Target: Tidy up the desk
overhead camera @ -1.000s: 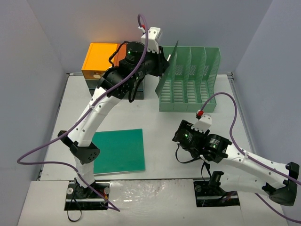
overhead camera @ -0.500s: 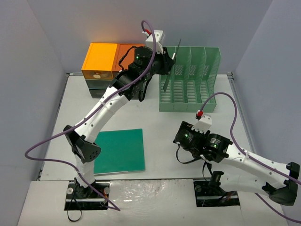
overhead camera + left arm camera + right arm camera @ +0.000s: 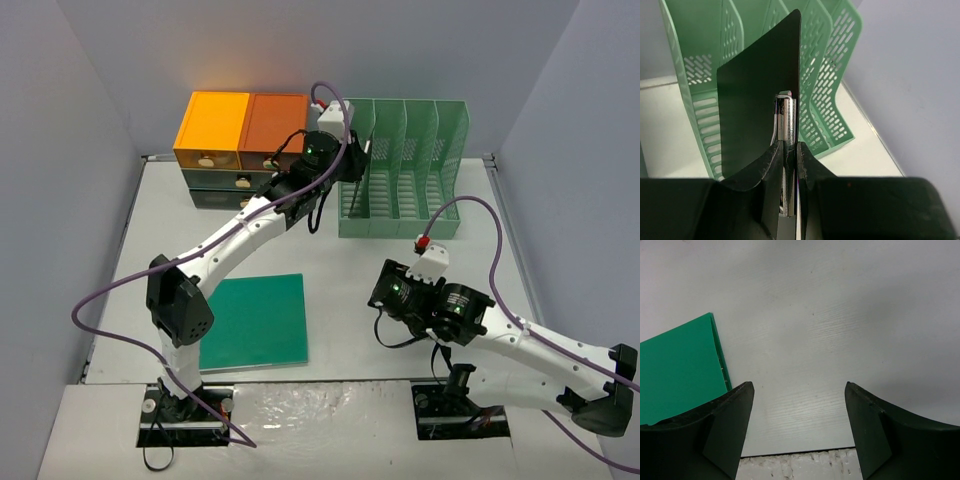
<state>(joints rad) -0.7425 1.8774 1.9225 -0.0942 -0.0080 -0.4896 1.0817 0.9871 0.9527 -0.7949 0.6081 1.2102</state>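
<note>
Your left gripper is reaching toward the far side of the desk, the white tabletop that spreads beneath both arms between grey-lilac walls. In the left wrist view you see this gripper with its fingers pressed tight on the edge of a thin black folder, which stands upright and slightly bowed. A metal strip shows just above the fingertips. The folder hangs at the left end of the green file rack, in line with its leftmost slot. You cannot tell from either view whether its lower edge has entered that slot. The slotted dividers of the rack rise just behind the folder, and a strip of the desk shows to their left. The rack stands at the far edge of the desk, and just to its left sits a drawer unit with an orange top. Your right gripper is low over the middle of the desk, well apart from the rack, pointing toward the left. In its own camera the right gripper has its fingers spread wide with nothing between them, only bare desk below. A green book lies flat on the near left part of the desk, and its corner shows beside the gripper's left finger.
</note>
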